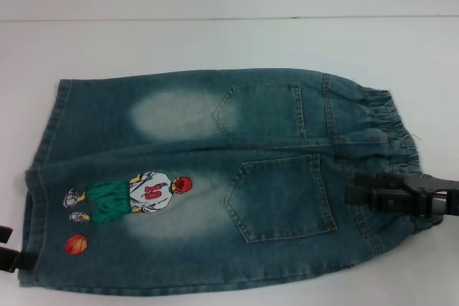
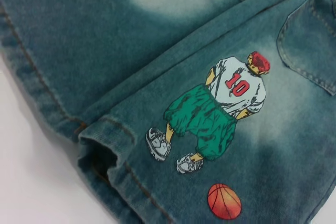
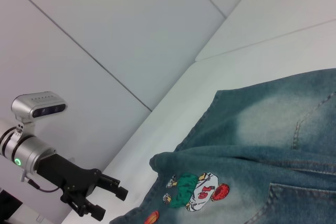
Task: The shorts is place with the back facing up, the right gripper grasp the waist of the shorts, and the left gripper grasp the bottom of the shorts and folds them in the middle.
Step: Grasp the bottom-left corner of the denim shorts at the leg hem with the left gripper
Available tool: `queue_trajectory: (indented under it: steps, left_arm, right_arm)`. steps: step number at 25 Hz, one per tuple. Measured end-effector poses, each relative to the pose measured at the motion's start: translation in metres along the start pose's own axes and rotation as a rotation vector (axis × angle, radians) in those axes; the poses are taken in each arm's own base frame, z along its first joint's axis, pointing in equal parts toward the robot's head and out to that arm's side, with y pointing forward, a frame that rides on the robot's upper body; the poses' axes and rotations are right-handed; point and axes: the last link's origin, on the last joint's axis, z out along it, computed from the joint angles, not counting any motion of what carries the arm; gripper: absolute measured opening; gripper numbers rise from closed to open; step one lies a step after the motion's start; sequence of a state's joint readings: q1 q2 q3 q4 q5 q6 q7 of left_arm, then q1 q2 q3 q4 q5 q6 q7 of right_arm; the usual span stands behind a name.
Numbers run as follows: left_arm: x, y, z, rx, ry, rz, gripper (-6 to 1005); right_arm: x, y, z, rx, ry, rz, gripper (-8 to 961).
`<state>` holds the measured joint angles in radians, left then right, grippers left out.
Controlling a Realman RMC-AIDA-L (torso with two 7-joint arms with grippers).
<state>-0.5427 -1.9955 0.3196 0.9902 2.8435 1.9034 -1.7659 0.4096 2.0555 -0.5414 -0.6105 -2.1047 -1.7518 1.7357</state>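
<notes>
Shorts spread flat, both grippers closing on opposite ends

Shorts [image 1: 215, 177] are lying back-up on the white table [image 1: 215, 41], their long axis running across the robot's front: the waist of the shorts [image 1: 384, 116] is pointing toward the robot's right, the bottom of the shorts [image 1: 43, 155] toward its left. Two back pockets are showing near the waist, and the basketball player print [image 1: 133, 195] with its orange ball [image 1: 76, 244] is sitting near the hem on the nearer leg.

Each end is lying nearest the arm meant for it, so the fold looks set to run along that long axis, hem carried over toward waist.

Right gripper [image 1: 356, 190] is hovering over the puckered band on its near side; how close it is to the denim I cannot tell, but the jaws are not clamping cloth.

Left gripper [image 3: 107, 200] is sitting just beside the near hem corner, clear of the fabric, jaws parted fully and holding nothing. The near leg's hem is gaping a little, which should give a finger something to slip under
</notes>
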Motion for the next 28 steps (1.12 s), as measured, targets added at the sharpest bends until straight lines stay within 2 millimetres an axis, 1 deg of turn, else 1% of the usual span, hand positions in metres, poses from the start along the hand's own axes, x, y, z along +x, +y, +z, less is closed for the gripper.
queue_trajectory:
  steps: [6,14,20,28]
  left_arm:
    - [-0.001,0.001,-0.001,-0.005,-0.019,-0.005,951]
    - [-0.007,0.000,-0.004,-0.004,-0.030,-0.018,949]
    - [-0.013,0.004,0.003,-0.024,-0.056,-0.020,948]
    - [-0.013,0.007,0.006,-0.041,-0.065,-0.015,947]
  right_arm:
    - [0.000,0.000,0.000,0.000,0.000,0.000,914]
    - [0.000,-0.001,-0.001,0.005,-0.007,0.002,914]
    - [0.000,0.000,-0.001,0.003,-0.009,0.002,914]
    - [-0.001,0.000,-0.001,0.000,-0.011,0.002,913]
